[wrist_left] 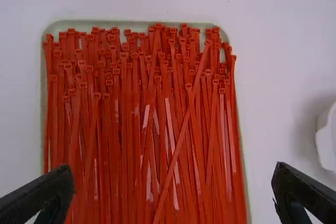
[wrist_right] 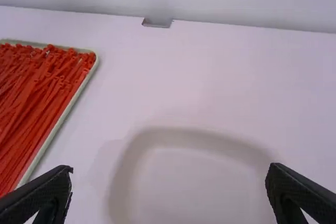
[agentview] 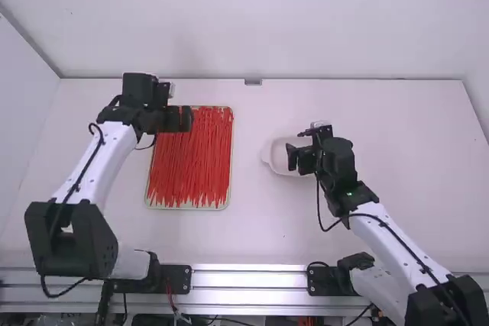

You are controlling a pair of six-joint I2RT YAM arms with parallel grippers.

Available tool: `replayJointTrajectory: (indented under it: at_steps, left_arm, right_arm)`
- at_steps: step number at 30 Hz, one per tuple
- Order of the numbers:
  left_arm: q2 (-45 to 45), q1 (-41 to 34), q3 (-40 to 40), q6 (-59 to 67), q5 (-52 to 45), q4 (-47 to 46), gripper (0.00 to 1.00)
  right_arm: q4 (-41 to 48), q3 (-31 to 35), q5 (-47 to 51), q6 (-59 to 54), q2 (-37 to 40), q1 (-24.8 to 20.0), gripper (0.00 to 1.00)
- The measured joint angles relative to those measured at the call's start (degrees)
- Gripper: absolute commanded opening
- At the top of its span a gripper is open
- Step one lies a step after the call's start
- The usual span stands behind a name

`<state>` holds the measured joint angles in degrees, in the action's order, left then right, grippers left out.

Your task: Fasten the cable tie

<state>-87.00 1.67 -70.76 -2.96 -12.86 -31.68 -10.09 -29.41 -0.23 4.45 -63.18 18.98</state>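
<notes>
The thin red plastic cable ties (wrist_left: 157, 129) heaped on the pale green rectangular tray (wrist_left: 79, 24) look light, springy and slick, so one is probably best pinched near its square head at the tray's far end. Right of the tray, the right gripper (wrist_right: 169, 171) hangs fingers apart over a shallow white dish (wrist_right: 210, 192). Above the tray, the left gripper (wrist_left: 171, 174) straddles the heap, fingers spread wide, gripping nothing.

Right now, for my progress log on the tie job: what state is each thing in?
Tray: lying flat, full.
Cable ties: straight, unlooped, piled in the tray.
White dish: upright, empty.
Left gripper: open, above the cable ties.
Right gripper: open, above the white dish.
</notes>
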Motion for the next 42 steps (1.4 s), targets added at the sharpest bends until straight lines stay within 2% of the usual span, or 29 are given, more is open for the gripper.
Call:
replayJointTrajectory:
  at_steps: [5,11,21,26,29,38,42]
  left_arm:
    - [-7.9,-0.4,-4.5,-0.4,0.0,2.0,0.99]
    - [-16.1,-3.1,-5.1,-0.7,0.1,6.6,0.99]
    - [-21.2,-11.1,-5.5,-3.7,8.8,12.1,1.0]
    - [-23.0,-13.0,-6.1,-6.3,15.5,14.6,0.92]
    - [-23.8,-12.8,-6.1,-7.2,17.6,17.3,0.91]
    - [-27.8,-12.6,-6.0,-9.1,19.2,18.3,0.86]
    - [-27.8,-12.6,-6.0,-9.4,19.2,19.3,0.75]
  right_arm:
    - [0.4,0.0,0.0,0.0,0.0,0.2,0.98]
    - [0.8,0.0,0.0,0.1,0.0,0.8,0.98]
    - [1.4,0.0,0.1,0.1,0.0,0.8,0.98]
    - [2.7,0.0,0.2,0.0,0.0,0.8,0.98]
    - [3.0,0.0,0.2,-0.1,0.0,0.8,0.98]
    - [3.7,0.0,0.1,0.0,0.0,0.2,0.98]
    - [3.9,0.0,0.2,0.0,0.0,0.1,0.98]
